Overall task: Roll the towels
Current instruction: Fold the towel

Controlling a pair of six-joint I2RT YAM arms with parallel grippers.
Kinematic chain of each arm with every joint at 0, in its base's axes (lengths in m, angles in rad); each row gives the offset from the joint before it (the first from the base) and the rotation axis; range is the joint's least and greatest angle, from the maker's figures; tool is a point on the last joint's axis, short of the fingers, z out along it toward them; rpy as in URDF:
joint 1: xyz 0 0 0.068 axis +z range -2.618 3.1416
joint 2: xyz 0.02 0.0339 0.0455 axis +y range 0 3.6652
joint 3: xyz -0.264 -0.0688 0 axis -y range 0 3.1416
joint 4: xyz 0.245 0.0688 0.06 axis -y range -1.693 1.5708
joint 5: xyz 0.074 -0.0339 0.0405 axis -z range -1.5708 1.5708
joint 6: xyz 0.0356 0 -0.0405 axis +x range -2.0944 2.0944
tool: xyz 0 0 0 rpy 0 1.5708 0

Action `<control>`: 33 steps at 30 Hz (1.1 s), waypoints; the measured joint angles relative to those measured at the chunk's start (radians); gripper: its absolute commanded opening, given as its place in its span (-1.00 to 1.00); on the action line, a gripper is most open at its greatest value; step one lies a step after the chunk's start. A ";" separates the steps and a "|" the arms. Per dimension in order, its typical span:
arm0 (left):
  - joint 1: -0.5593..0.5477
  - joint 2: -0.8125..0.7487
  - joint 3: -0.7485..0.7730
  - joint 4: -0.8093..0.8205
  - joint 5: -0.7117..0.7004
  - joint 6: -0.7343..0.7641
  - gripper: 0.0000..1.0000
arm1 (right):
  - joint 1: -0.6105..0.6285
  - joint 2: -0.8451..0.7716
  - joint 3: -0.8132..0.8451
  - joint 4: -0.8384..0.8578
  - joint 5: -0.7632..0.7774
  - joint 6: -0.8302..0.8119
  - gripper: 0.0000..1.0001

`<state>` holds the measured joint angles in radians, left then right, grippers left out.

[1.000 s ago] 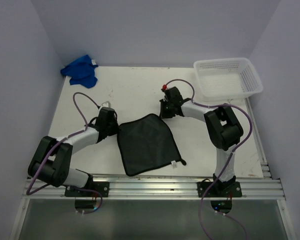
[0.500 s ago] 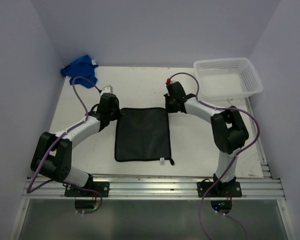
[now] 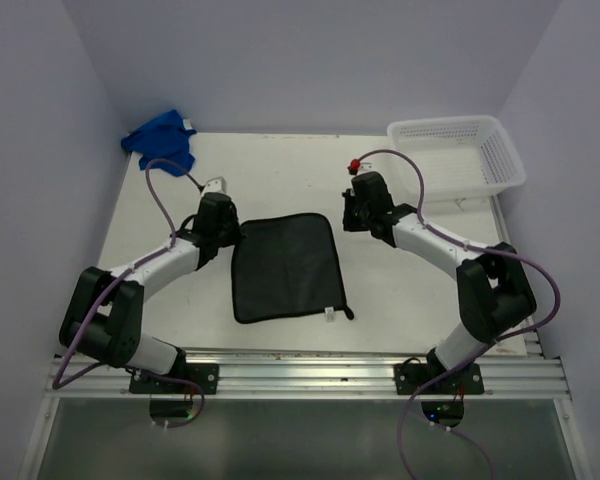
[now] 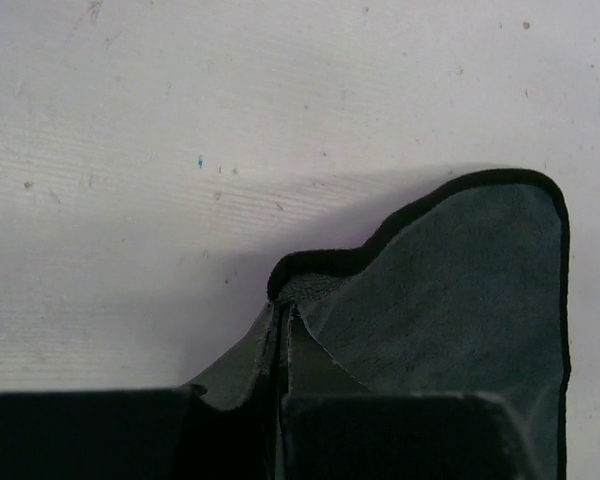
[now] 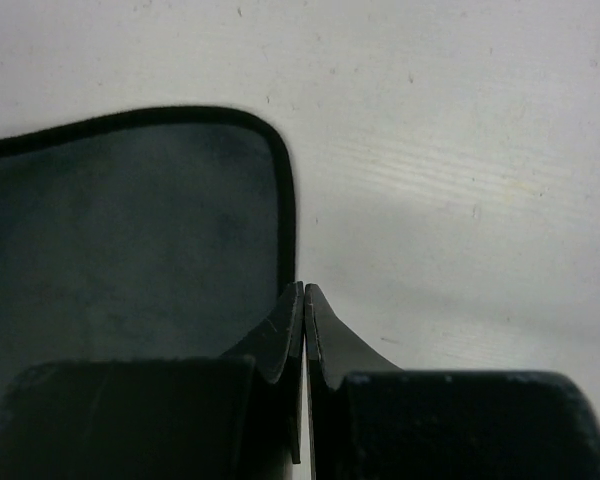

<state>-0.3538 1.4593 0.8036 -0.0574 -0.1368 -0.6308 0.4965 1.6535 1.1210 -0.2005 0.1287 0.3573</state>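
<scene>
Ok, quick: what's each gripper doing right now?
Left gripper: shut, pinching the edge of the dark towel.
Right gripper: shut, holding nothing, beside the towel's corner.

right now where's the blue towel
In the top view, the blue towel lies bunched in the far left corner of the table. It is beyond the left end effector and well apart from the dark towel at mid-table.

No text, brand, number or sign can be read in any view. The small white sewn-in tag (image 3: 329,314) at the near edge of the flat dark purple-black cloth towel (image 3: 285,268) is too small to show print. So is the white tag (image 3: 188,126) on the crumpled royal blue cloth towel (image 3: 160,142) at the far left corner of the white table (image 3: 280,170).
</scene>
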 measured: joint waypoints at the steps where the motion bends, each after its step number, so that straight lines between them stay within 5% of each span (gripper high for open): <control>1: 0.000 -0.005 -0.016 0.007 0.001 0.000 -1.00 | 0.000 -0.015 -0.022 0.008 -0.009 0.001 -1.00; 6: 0.000 -0.047 -0.098 0.060 0.009 0.000 -1.00 | 0.000 -0.092 -0.136 0.031 -0.043 0.017 -1.00; 12: 0.000 -0.104 -0.182 0.137 0.034 0.004 -1.00 | 0.000 -0.091 -0.149 0.035 -0.063 0.040 -0.19; 23: 0.000 -0.144 -0.215 0.200 0.048 0.035 -1.00 | 0.000 0.238 0.186 0.011 -0.098 0.042 -0.02; 33: 0.000 -0.217 -0.248 0.210 0.044 0.072 -1.00 | -0.014 0.337 0.247 0.010 -0.119 0.032 0.02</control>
<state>-0.3538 1.2427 0.5560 0.1524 -0.0925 -0.5587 0.4820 1.9907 1.3682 -0.1902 0.0093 0.3889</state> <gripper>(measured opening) 0.010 0.510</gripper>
